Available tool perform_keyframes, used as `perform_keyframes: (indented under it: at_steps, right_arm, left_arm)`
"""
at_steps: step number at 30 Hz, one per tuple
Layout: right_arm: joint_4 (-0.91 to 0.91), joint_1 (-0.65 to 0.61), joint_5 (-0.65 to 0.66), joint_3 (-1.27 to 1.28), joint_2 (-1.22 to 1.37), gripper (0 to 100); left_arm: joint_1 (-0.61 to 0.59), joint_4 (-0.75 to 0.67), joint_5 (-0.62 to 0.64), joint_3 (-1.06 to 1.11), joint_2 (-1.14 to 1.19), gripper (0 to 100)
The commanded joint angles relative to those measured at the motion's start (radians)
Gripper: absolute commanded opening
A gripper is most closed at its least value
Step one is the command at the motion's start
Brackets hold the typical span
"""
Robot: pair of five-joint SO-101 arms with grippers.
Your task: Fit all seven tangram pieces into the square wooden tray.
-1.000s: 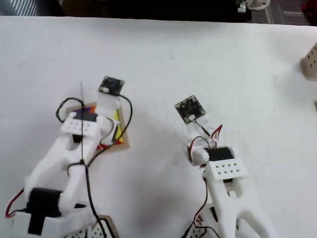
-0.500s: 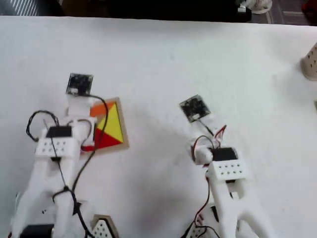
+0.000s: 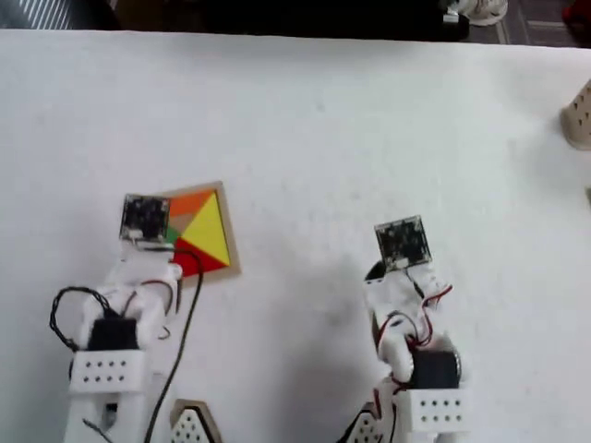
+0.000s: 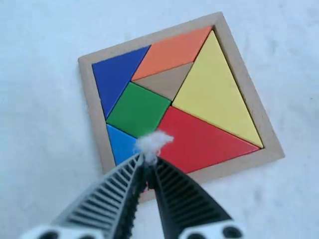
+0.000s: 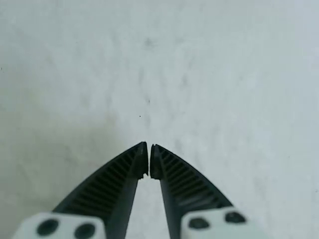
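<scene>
The square wooden tray (image 4: 86, 89) (image 3: 233, 251) lies on the white table. In it sit a yellow triangle (image 4: 214, 94), a red triangle (image 4: 202, 142), an orange piece (image 4: 172, 49), a dark blue triangle (image 4: 113, 74), a green square (image 4: 138, 109), a tan triangle (image 4: 164, 82) and a light blue piece (image 4: 121, 144). My left gripper (image 4: 148, 167) is shut and empty, held above the tray's near edge. My right gripper (image 5: 149, 162) is shut and empty over bare table, apart from the tray. From above, the left arm (image 3: 120, 318) partly covers the tray; the right arm (image 3: 411, 323) is at the lower right.
A pale perforated object (image 3: 579, 115) stands at the table's far right edge. A wooden-edged base plate (image 3: 191, 425) shows at the front edge between the arms. Open white table lies beyond the tray and between the arms.
Both arms have drawn back toward the front edge. The left arm has uncovered most of the tray, and the right arm has moved back and to the right.
</scene>
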Motion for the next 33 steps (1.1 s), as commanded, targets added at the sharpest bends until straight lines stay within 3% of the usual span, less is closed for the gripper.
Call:
perform_keyframes:
  at_steps: [1,6,18,33]
  right_arm:
    - [0.099,0.004,-0.002,0.021,-0.120,1.7]
    - [0.179,0.004,-0.002,0.035,-0.050,1.8]
    - [0.318,0.008,-0.006,0.109,-0.114,1.8]
    - [0.318,0.008,-0.006,0.109,-0.114,1.8]
  left_arm:
    - [0.018,-0.026,-0.087,0.094,-0.179,3]
    - [0.016,-0.014,-0.135,0.199,-0.364,2]
    - [0.008,0.525,-0.133,0.192,-0.618,2]
    - [0.008,0.514,-0.132,0.192,-0.618,2]
